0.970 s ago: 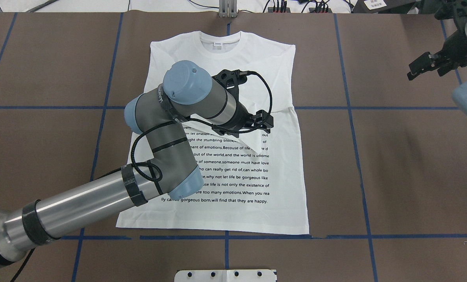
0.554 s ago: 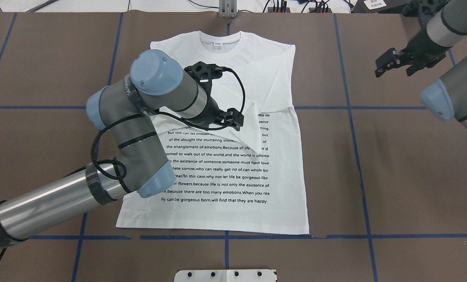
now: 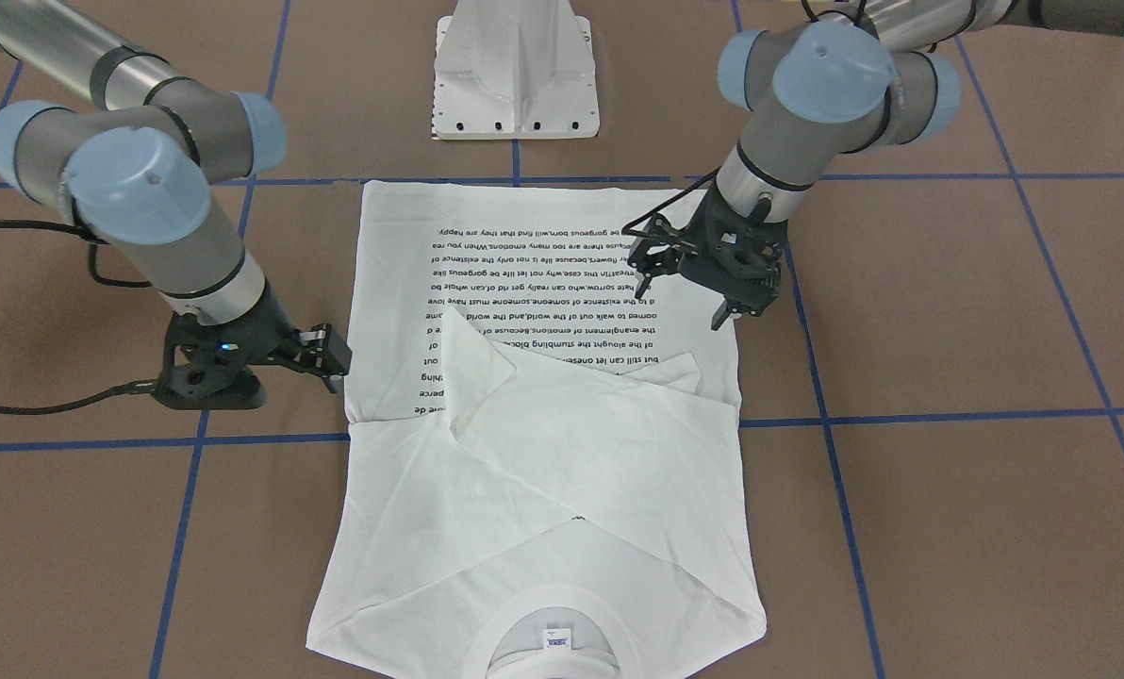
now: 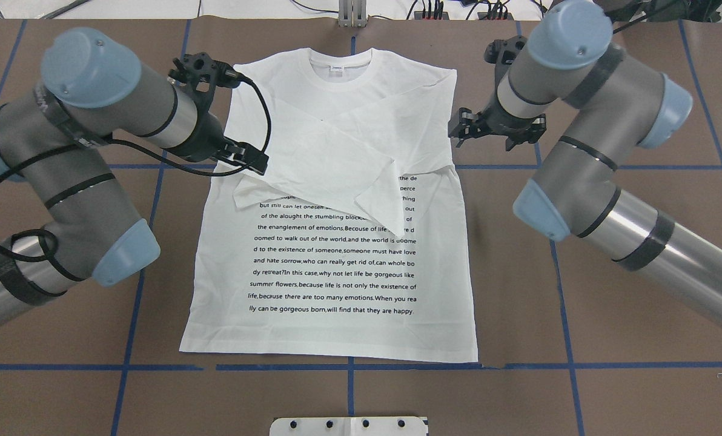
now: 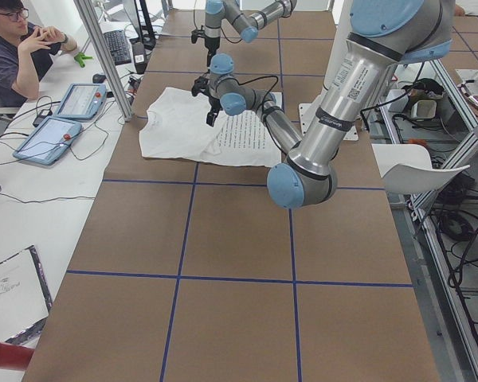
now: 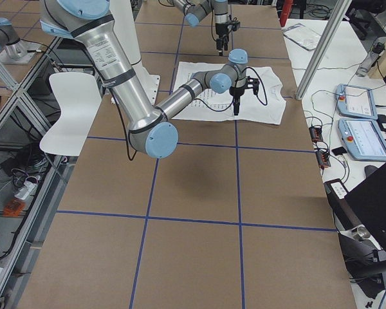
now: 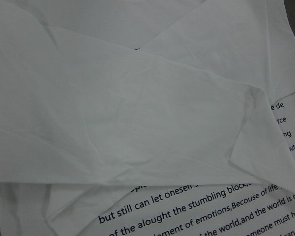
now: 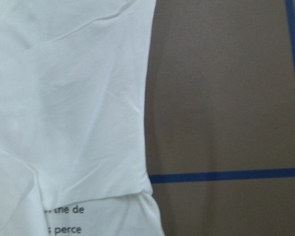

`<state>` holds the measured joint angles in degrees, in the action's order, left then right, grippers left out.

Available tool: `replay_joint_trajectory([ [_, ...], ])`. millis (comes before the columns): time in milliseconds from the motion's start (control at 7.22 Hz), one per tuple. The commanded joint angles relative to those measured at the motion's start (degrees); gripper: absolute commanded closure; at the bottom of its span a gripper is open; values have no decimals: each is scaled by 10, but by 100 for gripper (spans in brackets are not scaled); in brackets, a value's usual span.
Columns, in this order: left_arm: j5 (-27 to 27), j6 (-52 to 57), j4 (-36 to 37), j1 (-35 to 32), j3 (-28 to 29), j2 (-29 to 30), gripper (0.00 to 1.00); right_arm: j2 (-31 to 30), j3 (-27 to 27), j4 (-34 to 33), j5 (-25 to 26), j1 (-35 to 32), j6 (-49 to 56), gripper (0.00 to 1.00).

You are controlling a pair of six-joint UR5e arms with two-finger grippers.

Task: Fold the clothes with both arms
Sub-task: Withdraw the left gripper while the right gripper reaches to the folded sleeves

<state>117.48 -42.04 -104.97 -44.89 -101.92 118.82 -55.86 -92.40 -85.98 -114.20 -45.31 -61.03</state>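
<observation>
The clothes are one white long-sleeved T-shirt (image 4: pixel 337 266) lying flat, black text up, collar (image 4: pixel 341 60) at the far side. Both sleeves are folded across the chest and cross there (image 7: pixel 137 113). My left gripper (image 4: pixel 255 162) hovers open over the shirt's left edge, just off the folded sleeve, holding nothing. In the front view the left gripper (image 3: pixel 685 292) hangs above the printed text. My right gripper (image 4: pixel 497 133) stands open beside the shirt's right edge, over bare table. The right gripper (image 3: pixel 331 363) is close to the folded sleeve but not touching the cloth.
The brown table cover (image 4: pixel 609 272) carries blue tape lines (image 8: pixel 226 175). The white pedestal base (image 3: pixel 515 75) stands at the robot's side. Cables and plugs lie along the far edge. A seated person (image 5: pixel 20 48) and tablets (image 5: pixel 80 99) are beyond the table.
My left arm pulled back from the shirt's middle to its left edge, leaving the sleeve folded across. My right arm swung in from the far right to the shirt's right edge.
</observation>
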Motion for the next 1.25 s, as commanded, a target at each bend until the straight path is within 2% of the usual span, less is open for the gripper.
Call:
replay_joint_trajectory([
  [0, 51, 107, 4, -56, -12, -44, 0, 79, 35, -74, 61, 58, -34, 0],
  [277, 74, 147, 3, -85, -12, -61, 0, 158, 131, -77, 117, 96, -58, 0],
  [416, 75, 147, 3, -85, -13, -63, 0, 186, 169, -77, 122, 103, -59, 0],
  [831, 75, 147, 4, -86, -16, -64, 0, 226, 228, -80, 157, 131, -73, 0],
  [1109, 75, 147, 4, -86, -16, -64, 0, 232, 243, -81, 165, 143, -78, 0],
])
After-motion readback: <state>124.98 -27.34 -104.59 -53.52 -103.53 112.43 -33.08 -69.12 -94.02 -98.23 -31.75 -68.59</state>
